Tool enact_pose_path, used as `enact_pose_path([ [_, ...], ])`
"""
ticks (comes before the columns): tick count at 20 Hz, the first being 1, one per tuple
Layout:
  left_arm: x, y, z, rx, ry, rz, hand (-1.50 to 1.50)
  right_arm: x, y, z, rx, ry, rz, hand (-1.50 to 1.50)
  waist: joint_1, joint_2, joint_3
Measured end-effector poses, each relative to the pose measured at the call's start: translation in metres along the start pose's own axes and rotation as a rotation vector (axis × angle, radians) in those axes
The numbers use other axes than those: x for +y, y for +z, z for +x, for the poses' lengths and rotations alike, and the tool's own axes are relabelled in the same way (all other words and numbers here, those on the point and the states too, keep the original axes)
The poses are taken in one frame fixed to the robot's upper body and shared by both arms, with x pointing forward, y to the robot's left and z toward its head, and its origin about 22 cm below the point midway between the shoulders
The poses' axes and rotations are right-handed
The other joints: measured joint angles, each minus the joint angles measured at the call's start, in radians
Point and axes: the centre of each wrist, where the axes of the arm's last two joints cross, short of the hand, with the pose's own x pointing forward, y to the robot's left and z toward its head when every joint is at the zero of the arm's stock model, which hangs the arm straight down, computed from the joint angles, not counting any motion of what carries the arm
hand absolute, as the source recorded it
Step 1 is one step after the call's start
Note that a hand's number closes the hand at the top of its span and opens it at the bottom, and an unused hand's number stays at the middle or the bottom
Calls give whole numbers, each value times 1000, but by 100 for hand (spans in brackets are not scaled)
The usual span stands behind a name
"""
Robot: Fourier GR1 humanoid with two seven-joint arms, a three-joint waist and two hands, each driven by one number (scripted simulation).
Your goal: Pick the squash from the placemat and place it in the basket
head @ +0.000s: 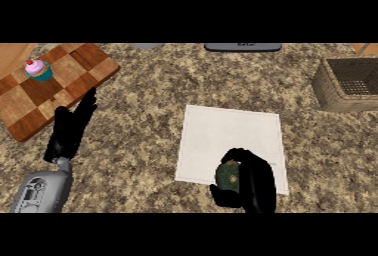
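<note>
A dark green squash lies at the near edge of the white placemat. My right hand is curled round it, fingers over its top and right side, thumb below, hiding much of it. The woven basket stands at the far right of the counter, well beyond the placemat. At the left, my left hand rests open with straight fingers pointing up, touching nothing.
A checkered wooden cutting board lies at the far left with a pink-topped cupcake on it. A dark flat object and a grey object sit at the far edge of the counter.
</note>
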Motion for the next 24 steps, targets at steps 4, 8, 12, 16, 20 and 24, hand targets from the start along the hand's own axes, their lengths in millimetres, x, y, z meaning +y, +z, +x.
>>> enact_pose_path([
  [4, 1, 1, 5, -3, -2, -4, 0, -13, -26, 7, -3, 133, 54, 150, 8, 4, 1],
  [8, -3, -3, 11, -14, -5, -20, 0, -40, -76, 10, 25, 337, 181, 150, 33, 14, 1],
  [12, -5, -3, 14, -18, -4, -28, 0, -75, -130, 33, 26, 476, 266, 150, 42, 15, 2],
  [16, -7, -5, 16, -14, -7, -19, 0, -103, -170, 65, -21, 523, 268, 150, 32, 14, 3],
  [20, 2, -3, 10, -4, -9, -10, 0, -133, -183, 94, -39, 357, 236, 150, 21, 10, 4],
  [24, 3, -1, 5, 1, -3, -1, 0, -167, -184, 126, -79, 165, 165, 150, 13, 7, 4],
])
